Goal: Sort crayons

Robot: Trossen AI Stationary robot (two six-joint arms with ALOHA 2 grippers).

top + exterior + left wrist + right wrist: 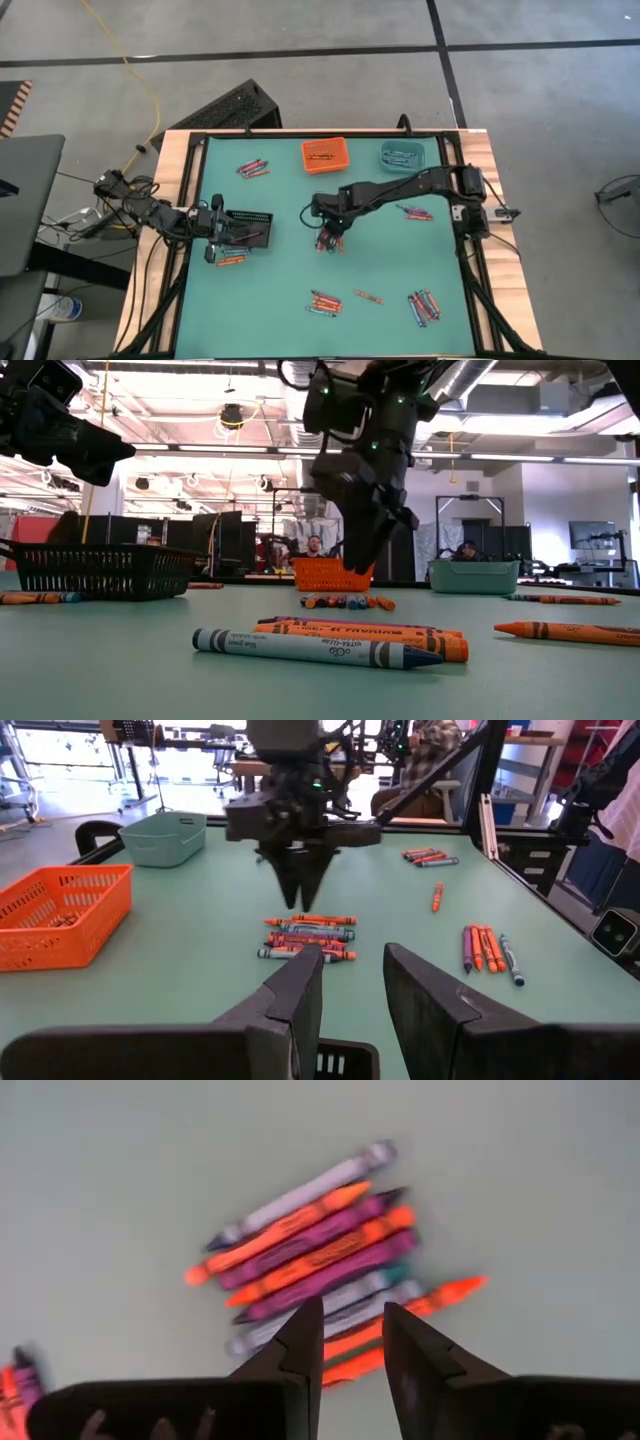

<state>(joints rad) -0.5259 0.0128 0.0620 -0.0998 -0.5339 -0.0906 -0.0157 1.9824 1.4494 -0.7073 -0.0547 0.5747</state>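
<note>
**Right wrist view: fingers above mid-table crayon cluster**

The right gripper (343, 1342) hangs directly over the crayons (320, 1265), fingers slightly apart, holding nothing. The sticks lie side by side, long axes crossing the finger gap diagonally. The left gripper (352, 990), also slightly apart and empty, waits farther off by the black bin (248, 228). The fingers hide the cluster's nearest crayons.

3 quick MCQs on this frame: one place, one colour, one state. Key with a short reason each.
1. The right hand hangs over:
A. the orange bin
B. a crayon cluster mid-table
C. the black basket

2. The bin next to the orange bin is:
A. teal
B. yellow
C. white

3. The right hand's fingers are:
A. clamped on a crayon
B. apart, nothing between them
C. out of sight

Key: B, the crayon cluster lies right under it; A, the high view shows teal; B, the right wrist view shows an empty gap.
</note>
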